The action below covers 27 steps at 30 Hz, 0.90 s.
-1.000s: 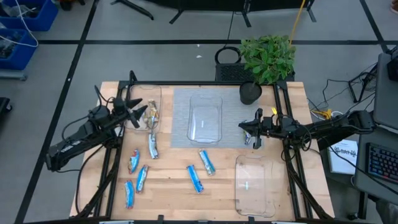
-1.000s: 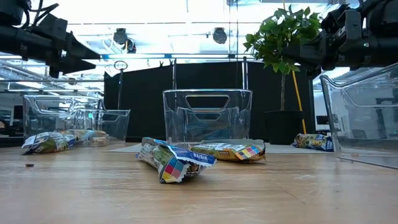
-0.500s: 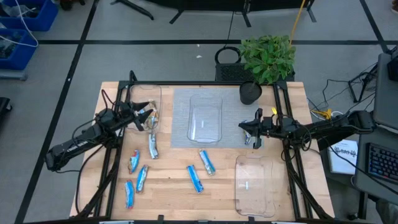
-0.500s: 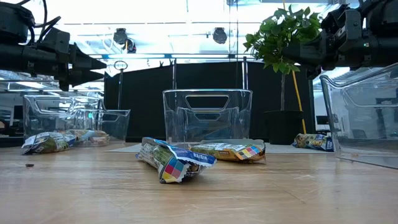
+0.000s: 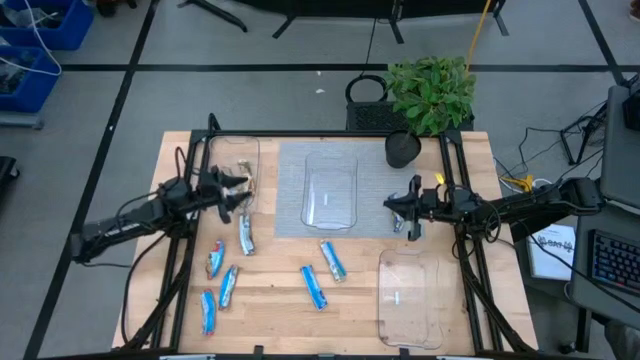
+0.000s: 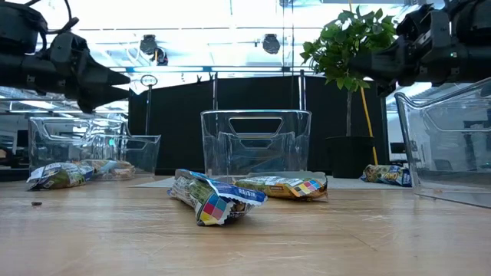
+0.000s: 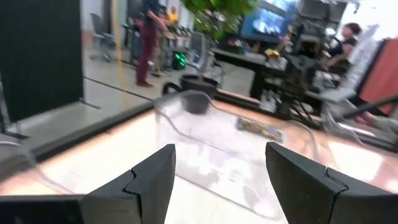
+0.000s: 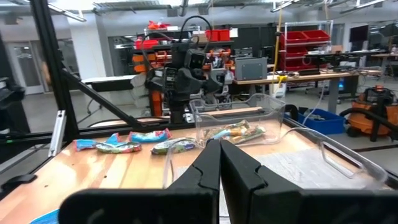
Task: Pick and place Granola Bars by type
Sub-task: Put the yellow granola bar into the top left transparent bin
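Six granola bars lie flat on the wood: a silver one (image 5: 246, 237), three blue ones at the near left (image 5: 215, 259) (image 5: 229, 285) (image 5: 208, 312) and two blue ones mid-table (image 5: 315, 287) (image 5: 332, 260). More bars lie in the left clear tray (image 5: 243, 172), also seen in the right wrist view (image 8: 233, 131). Another bar (image 5: 400, 226) lies just below my right gripper (image 5: 393, 206), which hovers shut. My left gripper (image 5: 233, 190) hovers open over the left tray's right side, its fingers apart in its wrist view (image 7: 217, 180).
A clear tray (image 5: 330, 190) stands on a grey mat at the table's middle, and another (image 5: 408, 297) at the near right. A potted plant (image 5: 430, 95) stands at the far edge. Black frame rails (image 5: 455, 200) run along both sides.
My left gripper has moved a little toward the table's right, along the left tray, and has rolled about its wrist. The right arm and the bars have kept still.
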### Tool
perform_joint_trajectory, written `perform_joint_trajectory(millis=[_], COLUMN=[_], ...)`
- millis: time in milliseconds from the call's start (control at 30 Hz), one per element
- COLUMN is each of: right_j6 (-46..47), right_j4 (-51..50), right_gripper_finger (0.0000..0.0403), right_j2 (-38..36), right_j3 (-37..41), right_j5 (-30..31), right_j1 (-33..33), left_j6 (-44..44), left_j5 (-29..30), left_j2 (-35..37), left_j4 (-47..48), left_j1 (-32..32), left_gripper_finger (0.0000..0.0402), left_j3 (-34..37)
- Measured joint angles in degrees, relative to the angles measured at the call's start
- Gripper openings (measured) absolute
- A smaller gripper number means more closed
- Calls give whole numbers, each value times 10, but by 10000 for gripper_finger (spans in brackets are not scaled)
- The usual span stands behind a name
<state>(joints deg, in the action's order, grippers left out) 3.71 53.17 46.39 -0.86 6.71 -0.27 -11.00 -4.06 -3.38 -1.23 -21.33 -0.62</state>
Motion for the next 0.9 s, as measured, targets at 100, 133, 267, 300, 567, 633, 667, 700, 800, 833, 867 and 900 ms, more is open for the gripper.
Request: perform_joint_trajectory(millis=[100,133,267,300,567,633,667,700,800,833,867,900], right_j6=[1,1,0,1,94,89,78,66,20,3,-13,-26], right_j4=[0,0,0,-1,-19,-91,-119,-141,-171,-174,-178,-177], right_gripper_finger=[4,4,4,4,4,4,4,4,4,4,4,4], right_j2=[0,0,0,0,0,9,21,32,78,97,114,129], right_j3=[0,0,0,0,-24,-52,-79,-105,-168,-183,-194,-203], right_j5=[-10,-10,-10,-10,-41,-52,-49,-34,16,26,33,37], right_j1=[0,0,0,0,6,31,47,66,119,134,147,158], left_j6=[0,0,10,15,33,34,34,34,34,34,34,34], left_j5=[0,0,21,30,56,56,56,56,56,56,56,56], left_j2=[-18,-24,-34,-34,-34,-34,-34,-34,-34,-34,-34,-34], left_j4=[0,0,2,1,-26,-26,-26,-26,-28,-29,-29,-29], left_j1=[32,42,79,85,103,103,103,103,102,102,102,102], left_gripper_finger=[253,253,253,253,253,253,253,253,253,253,253,253], left_j3=[0,0,0,0,0,0,0,0,0,0,0,0])
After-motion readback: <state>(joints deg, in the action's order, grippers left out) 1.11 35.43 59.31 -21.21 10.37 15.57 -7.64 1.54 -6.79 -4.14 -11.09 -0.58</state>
